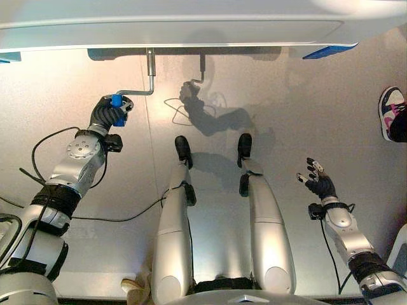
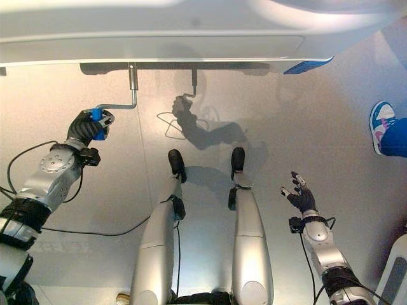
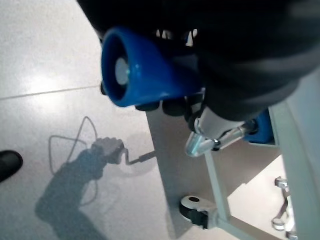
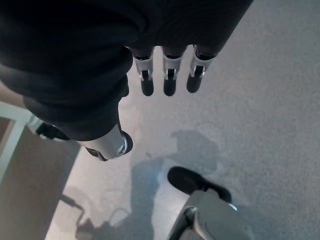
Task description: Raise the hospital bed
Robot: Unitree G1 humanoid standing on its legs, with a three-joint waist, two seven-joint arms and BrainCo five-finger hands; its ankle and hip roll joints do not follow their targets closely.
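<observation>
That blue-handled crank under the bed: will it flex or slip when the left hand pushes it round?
Probably stiff: the crank is a bent metal rod hanging from the bed frame. Its blue handle looks smooth and flared, so it may slide in the grip, though the left hand is curled round it. It will likely swing in a circle, not lift free.

Person's sneaker (image 1: 392, 112) on grey floor (image 1: 305, 108), far right

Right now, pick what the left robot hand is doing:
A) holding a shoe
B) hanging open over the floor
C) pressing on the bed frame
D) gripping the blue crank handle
D: the left robot hand has its fingers curled round the blue crank handle beneath the bed.
</observation>
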